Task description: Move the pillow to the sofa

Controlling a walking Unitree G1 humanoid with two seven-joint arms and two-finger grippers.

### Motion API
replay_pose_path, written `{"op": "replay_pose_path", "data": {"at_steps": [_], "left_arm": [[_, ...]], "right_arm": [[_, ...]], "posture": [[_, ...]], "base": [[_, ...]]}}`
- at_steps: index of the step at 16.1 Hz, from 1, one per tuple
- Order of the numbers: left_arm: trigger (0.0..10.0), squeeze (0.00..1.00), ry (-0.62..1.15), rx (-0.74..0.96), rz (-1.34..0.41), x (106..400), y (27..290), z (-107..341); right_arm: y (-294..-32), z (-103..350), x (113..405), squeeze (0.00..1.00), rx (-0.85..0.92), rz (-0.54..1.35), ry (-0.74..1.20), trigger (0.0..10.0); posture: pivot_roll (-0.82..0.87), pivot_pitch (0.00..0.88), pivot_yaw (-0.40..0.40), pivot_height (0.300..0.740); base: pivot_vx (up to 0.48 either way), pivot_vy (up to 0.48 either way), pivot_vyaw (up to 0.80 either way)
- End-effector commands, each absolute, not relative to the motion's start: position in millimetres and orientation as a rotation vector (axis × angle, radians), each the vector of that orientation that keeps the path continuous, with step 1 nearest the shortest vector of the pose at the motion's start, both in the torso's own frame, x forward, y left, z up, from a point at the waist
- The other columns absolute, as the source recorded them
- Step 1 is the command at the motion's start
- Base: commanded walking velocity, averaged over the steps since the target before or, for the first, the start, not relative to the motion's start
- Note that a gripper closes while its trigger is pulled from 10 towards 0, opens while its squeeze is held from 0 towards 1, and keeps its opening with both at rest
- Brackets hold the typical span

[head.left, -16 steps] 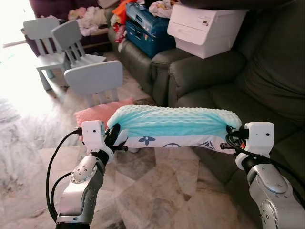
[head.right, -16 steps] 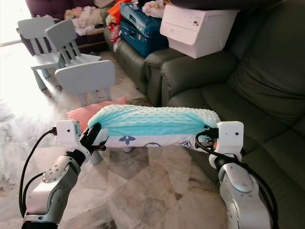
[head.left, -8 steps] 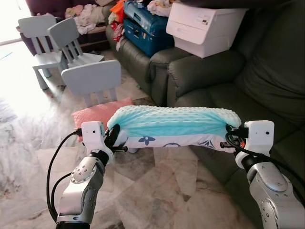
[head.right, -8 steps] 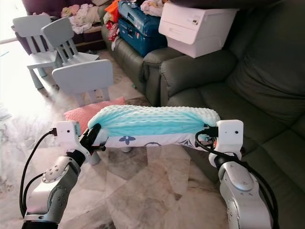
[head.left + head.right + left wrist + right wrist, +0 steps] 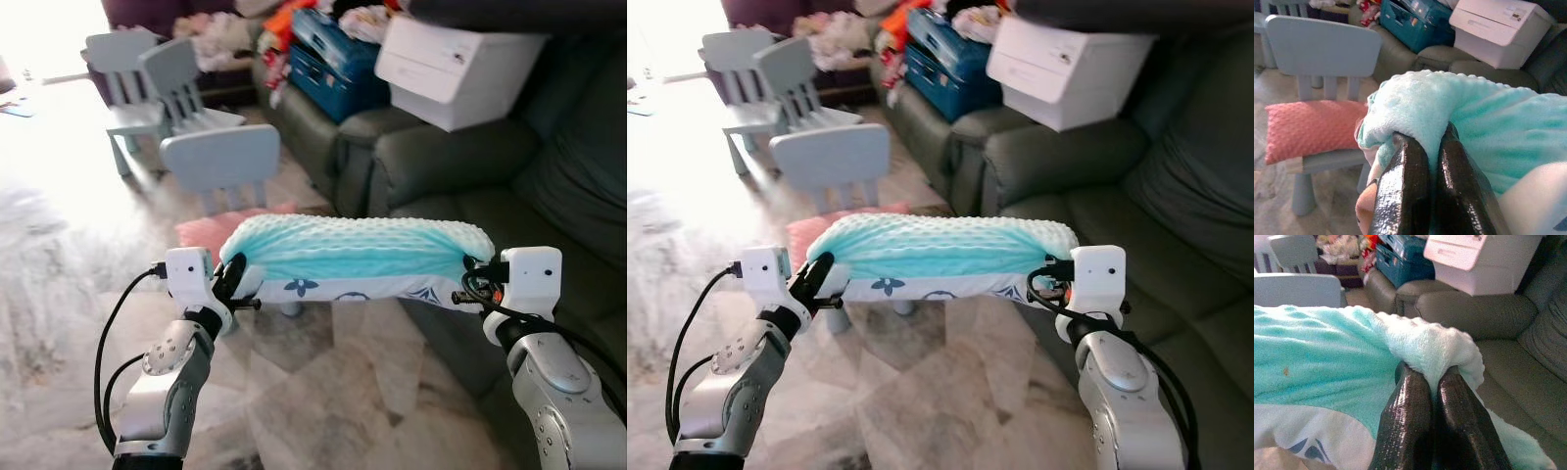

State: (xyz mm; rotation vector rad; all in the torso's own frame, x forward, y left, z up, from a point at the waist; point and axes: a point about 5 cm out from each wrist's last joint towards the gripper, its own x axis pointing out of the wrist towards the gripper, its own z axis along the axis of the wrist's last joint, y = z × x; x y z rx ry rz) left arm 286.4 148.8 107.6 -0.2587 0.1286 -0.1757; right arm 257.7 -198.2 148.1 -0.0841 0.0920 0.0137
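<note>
A long turquoise pillow (image 5: 358, 257) with a white patterned underside hangs stretched between my two arms, level and above the marble floor. My left gripper (image 5: 235, 276) is shut on its left end, the black fingers (image 5: 1415, 186) pinching the fleece. On the other end my right gripper (image 5: 472, 282) is shut the same way, its fingers (image 5: 1425, 421) pressed together on a fold of fabric. The dark green sofa (image 5: 460, 191) stands just behind and to the right of the pillow, its seat cushion (image 5: 1127, 230) beyond the pillow's right end.
A pale blue child's chair (image 5: 223, 162) holds a pink pillow (image 5: 211, 230) directly behind my left gripper. More blue chairs (image 5: 147, 83) stand farther back. A white box (image 5: 460, 64) rests on the sofa arm, with blue cases (image 5: 328, 54) and clothes piled beyond.
The whole scene has shifted right, so the camera has turned left. The pillow and both grippers keep the same place relative to me.
</note>
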Motion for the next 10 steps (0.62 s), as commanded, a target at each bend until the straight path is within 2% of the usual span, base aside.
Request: {"op": "replay_pose_path", "data": {"at_steps": [1, 10], "left_arm": [[10.0, 0.00, 0.126, -0.258, -0.153, 286.2, 155.0, 107.0], [10.0, 0.00, 0.137, -0.266, -0.162, 284.7, 153.2, 104.9]], "right_arm": [[-203.7, 154.2, 256.8, 0.00, -0.095, -0.016, 0.065, 10.0], [-204.3, 153.7, 255.5, 0.00, -0.093, -0.017, 0.068, 10.0]], "posture": [[-0.22, 0.000, 0.023, 0.740], [-0.23, 0.000, 0.022, 0.740]], "base": [[0.334, 0.000, 0.00], [0.339, 0.000, 0.00]]}}
